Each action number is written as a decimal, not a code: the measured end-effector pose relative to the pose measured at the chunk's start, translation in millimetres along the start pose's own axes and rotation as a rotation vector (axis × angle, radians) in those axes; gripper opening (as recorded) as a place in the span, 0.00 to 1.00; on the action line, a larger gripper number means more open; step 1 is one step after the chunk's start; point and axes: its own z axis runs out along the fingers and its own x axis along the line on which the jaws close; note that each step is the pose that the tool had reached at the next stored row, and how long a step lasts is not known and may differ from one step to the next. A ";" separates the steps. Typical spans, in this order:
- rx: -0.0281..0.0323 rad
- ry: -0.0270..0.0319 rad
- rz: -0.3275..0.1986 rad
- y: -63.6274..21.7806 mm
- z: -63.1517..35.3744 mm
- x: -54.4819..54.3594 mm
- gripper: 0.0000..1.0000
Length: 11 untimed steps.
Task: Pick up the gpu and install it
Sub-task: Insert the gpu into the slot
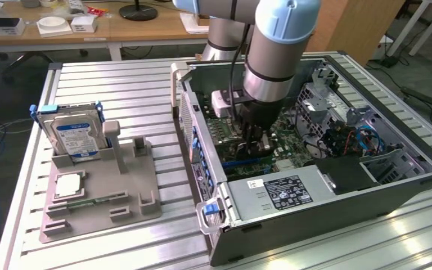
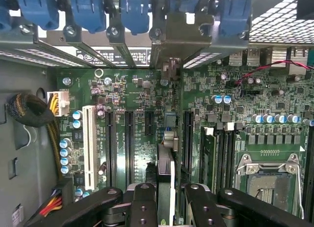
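Pincer (image 2: pixel 166 197) grips gpu (image 2: pixel 165 163) edge-on over motherboard (image 2: pixel 137 94) slots.

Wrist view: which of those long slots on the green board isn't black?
The white slot, the end one nearest the braided cable bundle. Every other long slot in that row is black.

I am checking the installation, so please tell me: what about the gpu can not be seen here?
- Wrist view: the gpu is edge-on, hiding its connector and slot.
- Exterior view: the arm covers the gpu.
- Wrist view: the picture edge cuts off the gripper.
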 end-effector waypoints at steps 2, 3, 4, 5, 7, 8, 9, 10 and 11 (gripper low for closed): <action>0.0000 0.0000 0.000 0.2 1.0 0.0 0.27; 0.0000 0.0000 0.000 0.3 1.6 -0.1 0.27; 0.0000 0.0000 0.000 0.4 2.1 -0.1 0.27; 0.0000 0.0000 0.000 0.5 2.7 -0.1 0.27; -0.0004 0.0005 0.000 0.8 4.1 -0.1 0.27; -0.0002 0.0004 0.000 0.7 4.2 -0.1 0.27; -0.0001 0.0001 0.000 0.8 4.3 -0.1 0.27; -0.0001 0.0001 0.000 0.7 4.3 -0.2 0.27; -0.0001 0.0000 0.000 0.7 4.3 -0.2 0.27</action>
